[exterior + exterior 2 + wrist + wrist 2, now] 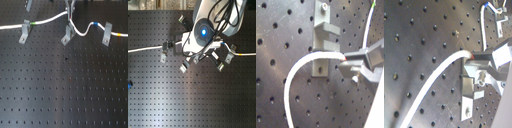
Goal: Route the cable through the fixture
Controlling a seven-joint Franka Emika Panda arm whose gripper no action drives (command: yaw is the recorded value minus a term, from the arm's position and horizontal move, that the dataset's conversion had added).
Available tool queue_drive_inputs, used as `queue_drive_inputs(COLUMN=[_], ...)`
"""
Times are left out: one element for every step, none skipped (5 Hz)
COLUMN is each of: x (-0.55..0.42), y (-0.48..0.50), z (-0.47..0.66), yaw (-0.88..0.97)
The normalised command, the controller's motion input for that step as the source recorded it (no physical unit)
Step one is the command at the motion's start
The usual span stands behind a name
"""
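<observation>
A white cable runs across the back of the black breadboard in the first exterior view. It has a green mark, a blue mark and a yellow mark. It passes the top of the left fixture and of the right fixture. My gripper is shut on the cable just above the middle fixture, where the cable humps up. In both wrist views the cable passes between the fingertips, next to a grey fixture.
The perforated breadboard stretches toward the first exterior view's bottom. In the second exterior view the arm covers the middle of the fixture row; fixtures show around it. A grey part of my hand shows further back.
</observation>
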Motion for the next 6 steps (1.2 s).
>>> queue_drive_inputs(x=[0.012, 0.021, 0.102, 0.07, 0.15, 0.023], y=[-0.187, -0.201, 0.002, 0.162, 0.208, 0.002], z=[-0.26, -0.34, -0.3, -0.27, -0.18, 0.0], yaw=[-0.18, -0.26, -0.03, 0.2, 0.23, 0.0])
